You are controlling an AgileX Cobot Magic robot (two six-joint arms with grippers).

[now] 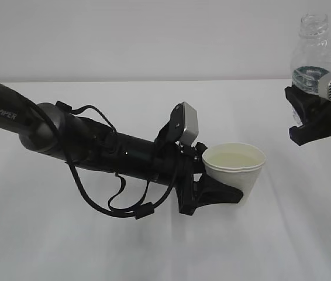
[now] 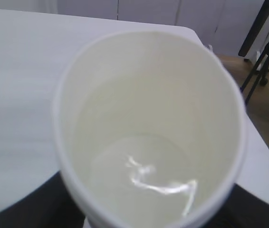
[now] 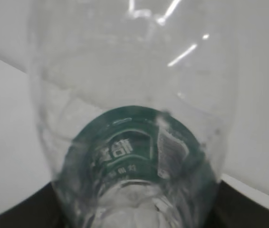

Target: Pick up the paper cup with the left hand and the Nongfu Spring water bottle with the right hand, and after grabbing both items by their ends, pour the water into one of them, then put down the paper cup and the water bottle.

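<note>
My left gripper (image 1: pixel 227 190) is shut on the white paper cup (image 1: pixel 234 170), holding it upright above the table near the middle. Clear water (image 2: pixel 144 180) lies in the cup's bottom, glinting in the left wrist view, where the paper cup (image 2: pixel 148 95) fills the picture. At the far right my right gripper (image 1: pixel 306 117) is shut on the lower body of the Nongfu Spring water bottle (image 1: pixel 314 50), which stands upright with its open neck up. In the right wrist view the bottle (image 3: pixel 134 142) looks clear and empty above its dark green label (image 3: pixel 125 147).
The white table (image 1: pixel 154 246) stretches under both arms. The left arm's black cables (image 1: pixel 113 205) hang in loops below it. In the left wrist view the table's far right edge (image 2: pixel 263 152) gives onto a floor with a dark stand (image 2: pixel 267 42).
</note>
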